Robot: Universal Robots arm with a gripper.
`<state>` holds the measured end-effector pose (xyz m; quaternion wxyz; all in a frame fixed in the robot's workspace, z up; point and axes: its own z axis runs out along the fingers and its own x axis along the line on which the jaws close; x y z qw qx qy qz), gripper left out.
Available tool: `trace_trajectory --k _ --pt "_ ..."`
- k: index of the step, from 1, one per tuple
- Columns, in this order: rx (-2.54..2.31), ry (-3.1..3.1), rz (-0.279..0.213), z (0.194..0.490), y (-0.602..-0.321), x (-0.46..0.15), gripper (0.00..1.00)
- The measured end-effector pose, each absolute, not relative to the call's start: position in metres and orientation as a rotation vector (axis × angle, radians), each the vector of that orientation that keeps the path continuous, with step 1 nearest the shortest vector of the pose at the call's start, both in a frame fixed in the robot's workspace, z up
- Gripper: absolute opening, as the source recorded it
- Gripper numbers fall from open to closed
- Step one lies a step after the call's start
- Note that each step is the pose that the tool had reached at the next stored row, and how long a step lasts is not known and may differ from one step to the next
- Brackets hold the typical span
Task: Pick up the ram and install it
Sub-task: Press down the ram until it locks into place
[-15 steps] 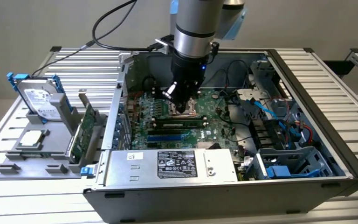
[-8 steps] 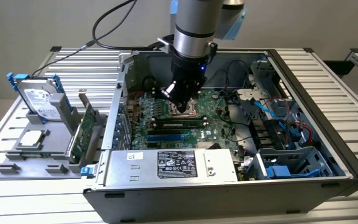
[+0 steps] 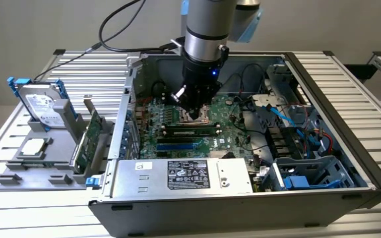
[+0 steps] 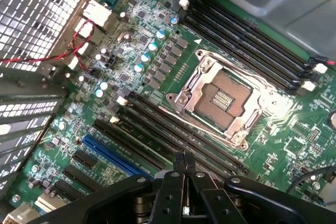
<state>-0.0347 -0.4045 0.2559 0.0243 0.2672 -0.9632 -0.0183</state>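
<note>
**Colours inside the open tower**

Black metal pincer (image 4: 184,167) above a green printed motherboard (image 4: 157,77) with black memory slots (image 4: 173,135); beside the pincer a silver socket frame (image 4: 223,98); a blue expansion slot (image 4: 113,156) nearby; further off, a white perforated grille (image 4: 37,9).

A plain pale wall (image 3: 38,25) stands behind the claw. Beneath it, a slatted metal table (image 3: 349,84) catches even light.
</note>
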Motion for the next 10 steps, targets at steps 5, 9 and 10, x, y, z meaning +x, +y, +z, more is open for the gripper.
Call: trace_trajectory --k 5,9,10 --pt "0.724 -3.013 -0.057 0.2559 -0.4045 -0.0347 0.11" --pt "0.639 -3.037 -0.058 0.2559 -0.4045 -0.0348 0.11" --pt "0.618 -3.043 -0.058 0.2559 -0.4045 -0.0348 0.11"
